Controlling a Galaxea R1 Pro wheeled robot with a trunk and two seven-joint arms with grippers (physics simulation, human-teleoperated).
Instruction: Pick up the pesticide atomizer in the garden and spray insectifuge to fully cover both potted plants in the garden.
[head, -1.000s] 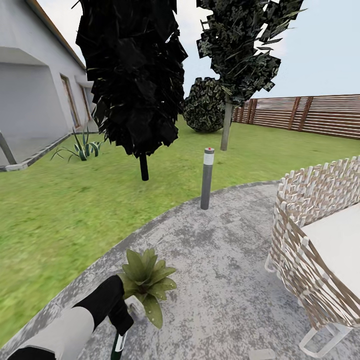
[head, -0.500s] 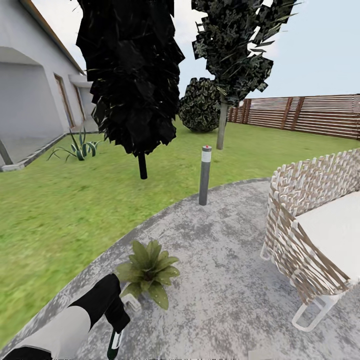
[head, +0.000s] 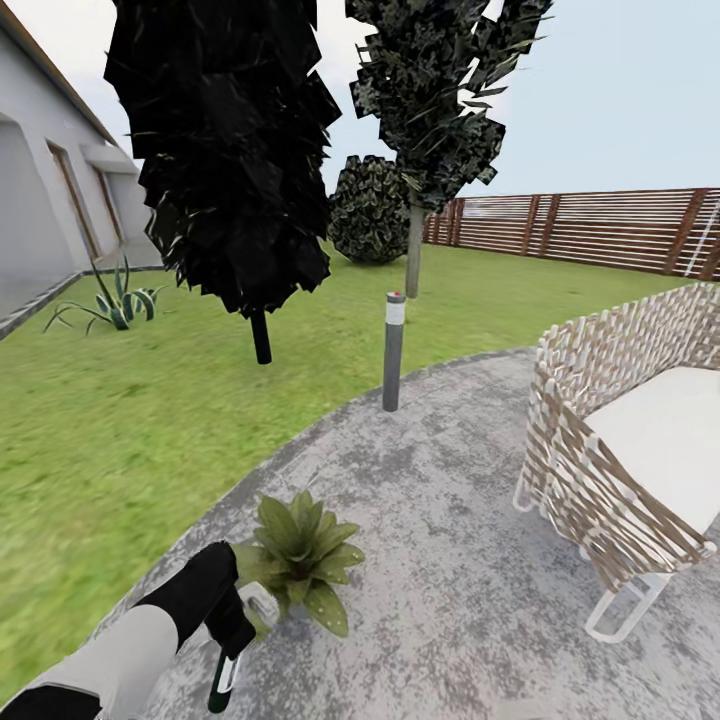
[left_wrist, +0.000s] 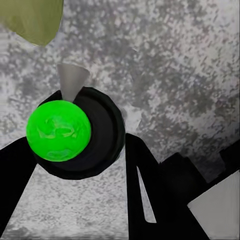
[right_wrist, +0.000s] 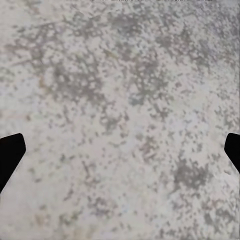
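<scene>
On the patio (head: 450, 560), the left gripper (left_wrist: 80, 150) was clamped round the atomizer (head: 224, 678), just beside one potted plant (head: 300, 550). Spraying seemed to be in hand; next the nozzle needed aiming over those leaves. Right gripper's tips stood wide apart.

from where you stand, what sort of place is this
Most likely a home's back garden. A green lawn runs up to a brown slatted wooden fence, with trees and a round paved patio holding a woven chair. A grey house wall stands at the left.
</scene>
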